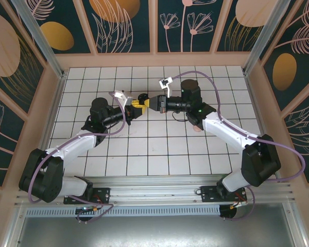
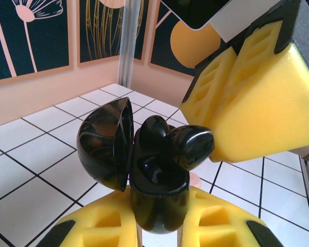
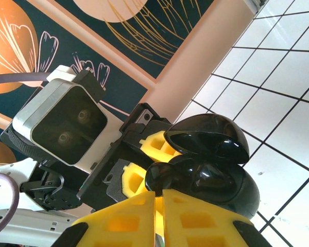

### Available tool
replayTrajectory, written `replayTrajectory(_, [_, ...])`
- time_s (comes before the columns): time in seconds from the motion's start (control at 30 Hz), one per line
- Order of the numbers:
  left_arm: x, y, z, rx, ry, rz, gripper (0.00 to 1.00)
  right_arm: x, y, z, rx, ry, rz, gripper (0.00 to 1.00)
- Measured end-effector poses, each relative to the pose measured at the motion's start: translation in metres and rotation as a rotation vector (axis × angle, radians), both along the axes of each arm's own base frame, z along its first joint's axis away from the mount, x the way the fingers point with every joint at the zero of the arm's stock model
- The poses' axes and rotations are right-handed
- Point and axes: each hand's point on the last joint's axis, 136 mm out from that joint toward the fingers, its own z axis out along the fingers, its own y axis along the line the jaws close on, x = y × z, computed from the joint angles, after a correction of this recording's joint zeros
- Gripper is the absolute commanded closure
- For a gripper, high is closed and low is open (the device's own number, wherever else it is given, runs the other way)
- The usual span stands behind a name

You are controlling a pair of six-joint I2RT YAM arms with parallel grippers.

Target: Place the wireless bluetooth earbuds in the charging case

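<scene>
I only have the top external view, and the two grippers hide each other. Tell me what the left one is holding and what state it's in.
Observer: In the left wrist view, the left gripper is clamped on the black charging case. Its lid stands open on the left.
Operator: Now give me the right side.
Observer: The right gripper is empty, its shut fingertips against a black earbud.
Operator: Report where that earbud sits.
Observer: It is at the case's open mouth and bulges above the opening, so it is not seated flush.
</scene>
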Motion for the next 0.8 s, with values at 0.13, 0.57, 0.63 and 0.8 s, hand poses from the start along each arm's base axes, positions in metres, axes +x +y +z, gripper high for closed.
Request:
replayTrajectory(0.13, [0.000, 0.000, -0.001, 0.004, -0.003, 0.000, 0.99, -0.001, 0.003, -0.001, -0.001, 0.001, 0.005, 0.86])
replayTrajectory(0.57, [0.000, 0.000, -0.005, 0.029, -0.012, 0.001, 0.99, 0.001, 0.007, -0.004, -0.022, 0.003, -0.003, 0.77])
replayTrajectory(0.63, [0.000, 0.000, -0.005, 0.034, -0.017, 0.000, 0.99, 0.001, 0.006, -0.003, -0.024, -0.006, -0.002, 0.73])
replayTrajectory(0.8, [-0.007, -0.002, -0.001, 0.039, -0.052, -0.041, 0.99, -0.001, -0.007, 0.015, -0.015, -0.076, -0.022, 0.63])
